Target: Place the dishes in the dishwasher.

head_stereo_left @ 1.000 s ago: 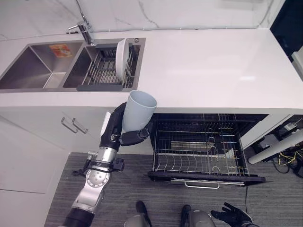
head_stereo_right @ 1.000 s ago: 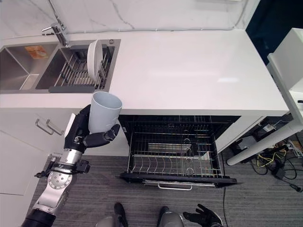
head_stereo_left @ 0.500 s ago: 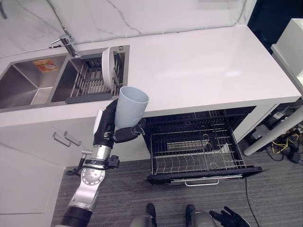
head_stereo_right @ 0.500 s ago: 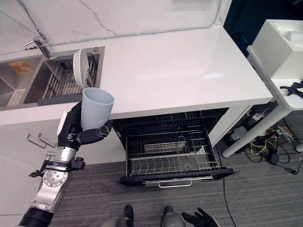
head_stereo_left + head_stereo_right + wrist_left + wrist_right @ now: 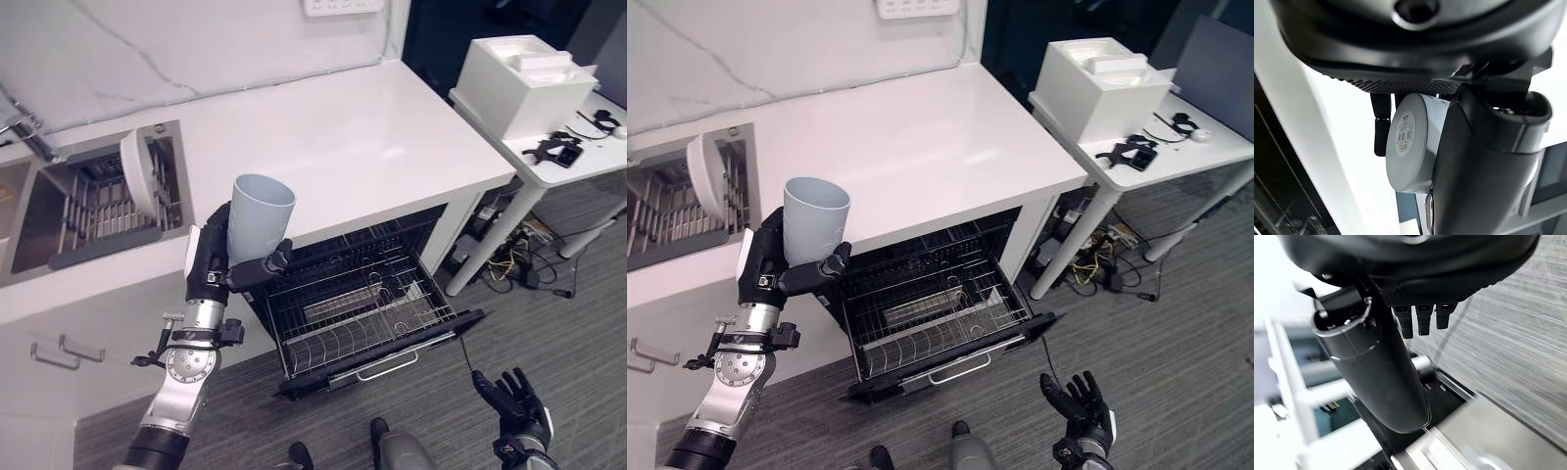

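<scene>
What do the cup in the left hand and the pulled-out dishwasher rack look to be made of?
The cup held upright in the left hand looks like matte plastic or glazed ceramic: pale grey-blue, smooth, opaque, with a thin rim. I cannot tell which. The dishwasher rack looks like thin metal wire, probably coated: an open grid with upright tines.

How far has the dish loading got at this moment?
Done: the dishwasher's black wire rack is pulled out, with no dishes visible in it. In hand: the left robot hand grips a pale grey cup upright, beside the rack. Left: the cup, and a white plate standing in the sink rack. The right robot hand hangs open.
</scene>
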You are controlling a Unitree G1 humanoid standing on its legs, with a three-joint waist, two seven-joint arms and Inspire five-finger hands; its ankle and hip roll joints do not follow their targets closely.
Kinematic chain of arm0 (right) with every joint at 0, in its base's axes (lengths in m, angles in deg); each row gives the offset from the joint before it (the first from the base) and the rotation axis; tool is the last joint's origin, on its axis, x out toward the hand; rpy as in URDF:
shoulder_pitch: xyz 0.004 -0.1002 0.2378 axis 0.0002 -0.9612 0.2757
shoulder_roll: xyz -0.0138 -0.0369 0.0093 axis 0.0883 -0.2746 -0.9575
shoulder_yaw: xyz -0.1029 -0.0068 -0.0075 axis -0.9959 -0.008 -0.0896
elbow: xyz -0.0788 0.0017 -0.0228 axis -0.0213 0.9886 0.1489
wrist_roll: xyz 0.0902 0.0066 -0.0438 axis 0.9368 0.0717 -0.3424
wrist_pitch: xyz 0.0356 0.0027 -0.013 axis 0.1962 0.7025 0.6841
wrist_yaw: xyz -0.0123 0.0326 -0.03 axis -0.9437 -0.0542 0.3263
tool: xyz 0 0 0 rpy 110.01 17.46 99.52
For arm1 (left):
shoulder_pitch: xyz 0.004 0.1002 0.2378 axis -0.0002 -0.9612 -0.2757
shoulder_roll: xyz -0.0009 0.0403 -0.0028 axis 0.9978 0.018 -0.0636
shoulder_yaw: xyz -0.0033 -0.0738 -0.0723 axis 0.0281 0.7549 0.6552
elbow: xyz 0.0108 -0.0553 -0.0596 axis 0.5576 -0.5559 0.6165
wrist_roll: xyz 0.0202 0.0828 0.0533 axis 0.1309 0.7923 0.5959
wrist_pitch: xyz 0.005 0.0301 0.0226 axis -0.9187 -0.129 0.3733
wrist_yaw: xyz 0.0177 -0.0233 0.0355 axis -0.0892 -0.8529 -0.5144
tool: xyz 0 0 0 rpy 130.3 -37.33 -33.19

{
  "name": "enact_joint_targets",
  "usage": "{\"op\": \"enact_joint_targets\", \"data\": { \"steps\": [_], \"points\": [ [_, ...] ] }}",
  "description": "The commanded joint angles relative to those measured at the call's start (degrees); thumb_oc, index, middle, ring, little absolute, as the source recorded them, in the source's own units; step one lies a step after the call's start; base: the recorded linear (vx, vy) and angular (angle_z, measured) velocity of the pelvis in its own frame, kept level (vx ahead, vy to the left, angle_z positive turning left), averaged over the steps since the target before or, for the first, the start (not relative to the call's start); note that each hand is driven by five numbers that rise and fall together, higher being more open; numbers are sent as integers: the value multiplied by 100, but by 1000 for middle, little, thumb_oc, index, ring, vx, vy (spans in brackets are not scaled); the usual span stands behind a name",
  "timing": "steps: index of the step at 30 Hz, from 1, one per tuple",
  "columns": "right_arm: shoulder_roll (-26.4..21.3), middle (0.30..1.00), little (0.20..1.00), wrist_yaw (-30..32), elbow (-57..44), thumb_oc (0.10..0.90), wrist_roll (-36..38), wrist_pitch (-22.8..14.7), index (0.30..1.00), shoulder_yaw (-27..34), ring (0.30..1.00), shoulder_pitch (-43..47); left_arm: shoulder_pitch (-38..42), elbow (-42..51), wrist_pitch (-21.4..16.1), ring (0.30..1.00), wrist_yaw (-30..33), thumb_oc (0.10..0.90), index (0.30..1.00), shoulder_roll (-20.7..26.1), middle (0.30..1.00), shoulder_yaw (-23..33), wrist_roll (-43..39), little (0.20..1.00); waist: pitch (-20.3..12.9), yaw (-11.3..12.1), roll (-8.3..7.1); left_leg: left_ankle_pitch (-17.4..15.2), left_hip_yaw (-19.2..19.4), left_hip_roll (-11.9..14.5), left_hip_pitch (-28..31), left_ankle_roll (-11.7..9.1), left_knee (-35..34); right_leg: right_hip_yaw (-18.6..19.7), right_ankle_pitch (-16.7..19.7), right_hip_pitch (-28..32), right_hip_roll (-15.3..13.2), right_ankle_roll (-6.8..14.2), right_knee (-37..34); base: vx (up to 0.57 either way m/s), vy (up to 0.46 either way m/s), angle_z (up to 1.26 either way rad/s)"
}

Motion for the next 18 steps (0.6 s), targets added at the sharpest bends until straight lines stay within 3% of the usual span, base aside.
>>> {"op": "enact_joint_targets", "data": {
  "steps": [1,8,10,18],
  "points": [
    [-298,900,900,145,-838,800,156,-903,900,374,900,-154,744,308,-733,300,136,400,300,64,300,69,44,300,-263,-199,24,-936,-156,86,-39,73,659,-170,-473,-49,-284,466,490,-4,43,-38],
    [-286,900,900,156,-2252,800,-31,-1288,900,546,900,-313,714,491,-585,300,249,400,300,-38,300,11,-43,300,-268,-425,41,-1011,43,70,121,132,659,87,-374,-107,-278,556,490,11,39,-33],
    [-418,900,900,187,-3209,800,-712,-1342,900,531,900,-394,660,547,-472,300,424,400,300,-144,300,5,80,300,-273,-528,40,-1057,115,51,178,164,659,190,-358,-128,-274,585,490,4,45,-32],
    [-716,900,900,-1072,-4604,800,-127,-1215,900,325,900,-260,666,548,-450,300,744,400,300,-203,300,-105,1030,300,-313,-625,87,-1143,240,14,269,175,659,298,-374,-153,-265,631,490,-12,38,-19]
  ]
}}
